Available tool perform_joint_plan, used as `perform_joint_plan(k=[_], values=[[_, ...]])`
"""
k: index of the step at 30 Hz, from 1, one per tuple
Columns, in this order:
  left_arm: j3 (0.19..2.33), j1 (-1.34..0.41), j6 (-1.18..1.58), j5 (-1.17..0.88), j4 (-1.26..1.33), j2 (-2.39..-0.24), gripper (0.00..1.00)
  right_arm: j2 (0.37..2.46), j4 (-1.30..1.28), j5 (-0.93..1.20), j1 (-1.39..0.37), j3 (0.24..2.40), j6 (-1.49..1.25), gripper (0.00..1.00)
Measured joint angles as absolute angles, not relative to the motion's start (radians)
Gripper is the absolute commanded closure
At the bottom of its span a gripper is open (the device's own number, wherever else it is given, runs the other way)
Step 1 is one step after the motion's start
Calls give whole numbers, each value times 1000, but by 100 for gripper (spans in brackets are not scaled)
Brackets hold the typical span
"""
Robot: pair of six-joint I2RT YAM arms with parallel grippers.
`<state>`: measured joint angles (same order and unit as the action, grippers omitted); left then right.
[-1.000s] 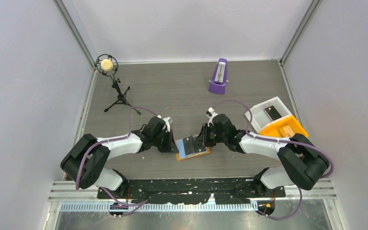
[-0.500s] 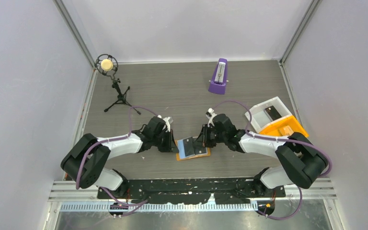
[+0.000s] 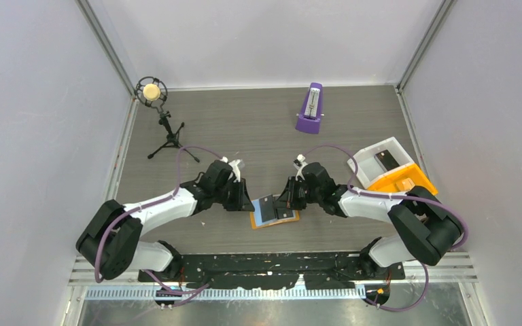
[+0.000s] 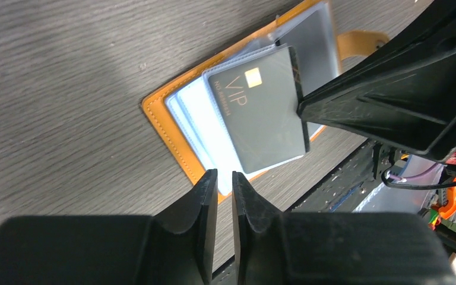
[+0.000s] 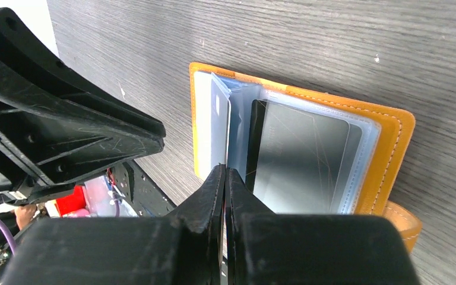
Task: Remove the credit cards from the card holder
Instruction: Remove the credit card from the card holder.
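The orange card holder [image 3: 275, 219] [image 4: 160, 116] [image 5: 392, 142] lies open on the table between my two arms. Dark grey credit cards [image 4: 205, 127] [image 5: 205, 119] sit in its clear leaves. A dark grey card marked VIP [image 4: 261, 113] [image 5: 303, 154] stands slightly raised above them. My right gripper [image 3: 284, 201] [image 5: 224, 172] is shut, pinching the edge of the leaf with that dark card. My left gripper [image 3: 247, 202] [image 4: 224, 178] hovers just off the holder's left edge. Its jaws stand a narrow gap apart with nothing between them.
A purple metronome [image 3: 310, 109] stands at the back. A microphone on a small tripod [image 3: 153, 92] stands at the back left. A white bin [image 3: 394, 142] and an orange bin [image 3: 387, 183] sit at the right, close behind my right arm.
My left gripper has parted its jaws a little and its arm has shifted slightly. The right gripper and the card holder have hardly moved.
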<state>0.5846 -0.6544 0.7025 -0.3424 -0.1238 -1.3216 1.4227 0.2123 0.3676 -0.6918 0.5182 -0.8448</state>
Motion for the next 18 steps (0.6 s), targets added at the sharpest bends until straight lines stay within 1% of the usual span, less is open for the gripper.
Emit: perform_joint_plan(k=[5,10,14,18], values=[[594,-654,706,-352,-112,-1325,82,1423,216,361,-699,516,-857,95],[595,-654,728,-405,-51,-1411,86,1423,217,357,-707,516,-868,95],[594,-654,748,-426,-9,-1475,92,1423,216,357,-708,516,-867,95],[614,-654,743,-413,-49,-1497,94,1422,202,353,-708,516,-856,95]])
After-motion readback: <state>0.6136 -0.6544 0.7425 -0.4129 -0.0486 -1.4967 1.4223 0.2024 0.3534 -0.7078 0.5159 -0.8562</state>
